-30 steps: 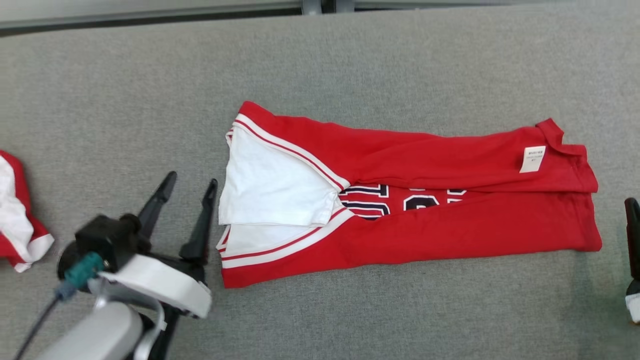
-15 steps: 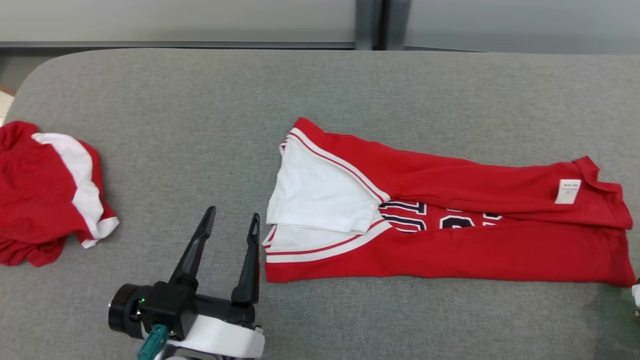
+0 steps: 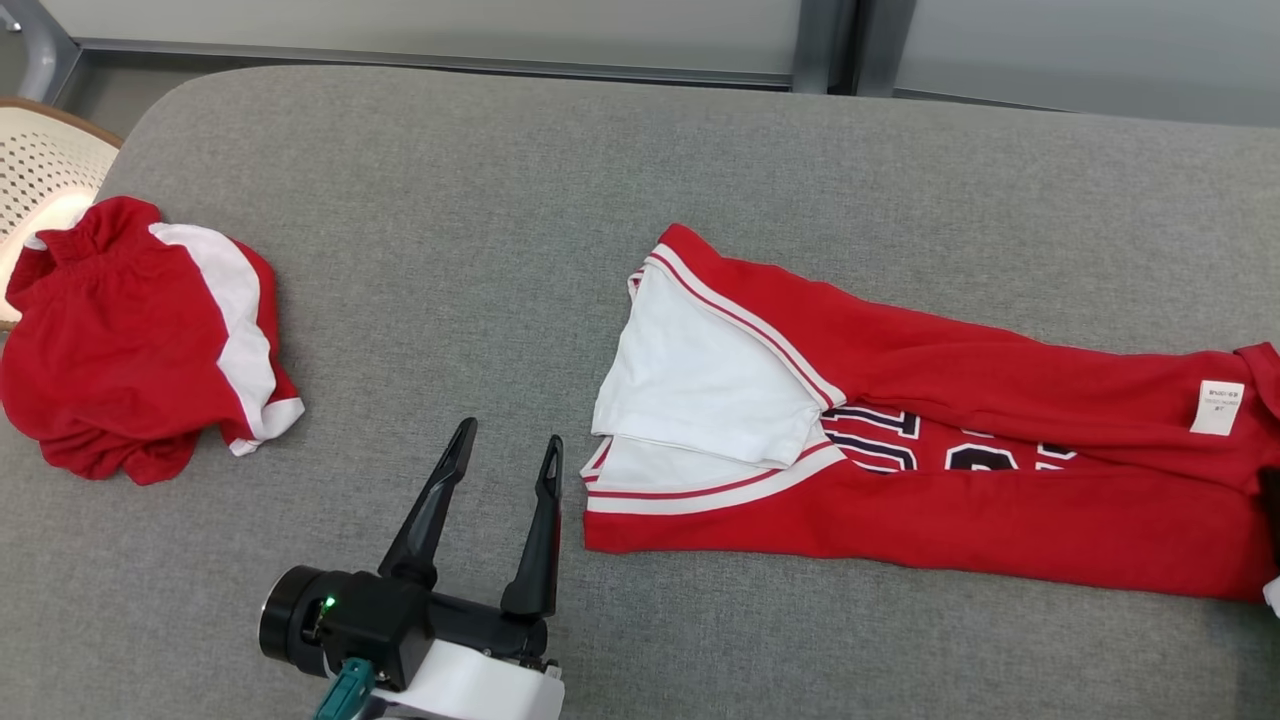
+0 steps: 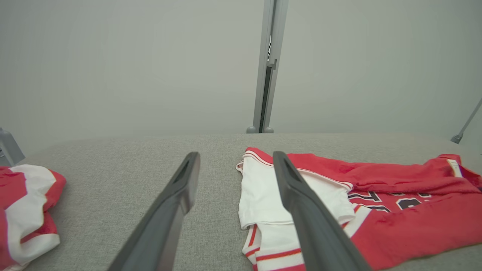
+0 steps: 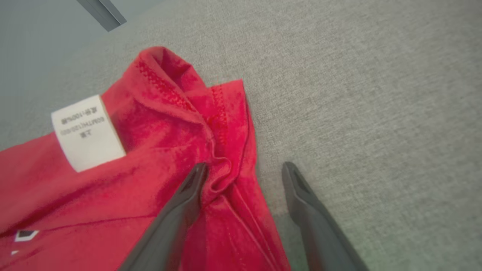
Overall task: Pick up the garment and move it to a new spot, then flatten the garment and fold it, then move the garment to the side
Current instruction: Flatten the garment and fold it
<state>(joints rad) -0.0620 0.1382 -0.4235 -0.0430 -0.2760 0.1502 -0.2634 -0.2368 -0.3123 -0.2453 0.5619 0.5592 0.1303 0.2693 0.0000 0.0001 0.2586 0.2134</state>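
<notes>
Lying: one garment | one red bundle | left pincer, right pincer apart

Two red-and-white garments lay on the one grey tabletop: a long folded shirt and a bunched-up piece. The shirt carried one white label. There were two claws, the left claw and the right claw, each with two dark fingers. Beyond the tabletop stood one grey post and one pale perforated basket.
</notes>
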